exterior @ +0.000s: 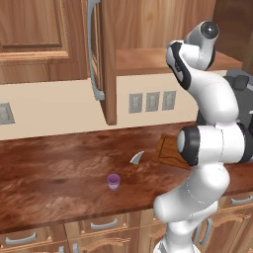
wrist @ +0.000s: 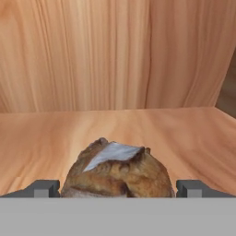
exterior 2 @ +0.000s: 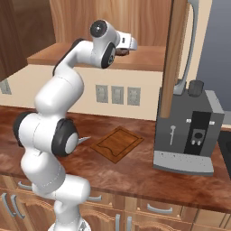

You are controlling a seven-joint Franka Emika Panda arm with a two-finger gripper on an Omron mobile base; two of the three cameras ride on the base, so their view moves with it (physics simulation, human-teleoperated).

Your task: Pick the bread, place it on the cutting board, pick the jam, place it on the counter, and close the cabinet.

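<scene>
The bread (wrist: 119, 170), a brown crusty lump with a pale slash on top, rests on the light wooden shelf (wrist: 193, 133) inside the open cabinet (exterior: 106, 59). My gripper (wrist: 118, 188) is open, one fingertip on each side of the bread and very close to it. In the right base view the hand (exterior 2: 127, 44) reaches over the shelf with the bread (exterior 2: 121, 52) dark beneath it. The jam (exterior: 113, 181), a tiny purple-topped jar, stands on the counter (exterior: 54, 168). The cutting board (exterior 2: 117, 143) lies on the counter below the shelf.
A curved grey-bladed knife (exterior: 136, 160) lies between jam and board. A grey coffee machine (exterior 2: 189, 131) stands right of the board. The open cabinet door (exterior 2: 173, 58) with its long grey handle juts out above the machine. Drawers run under the counter's front edge.
</scene>
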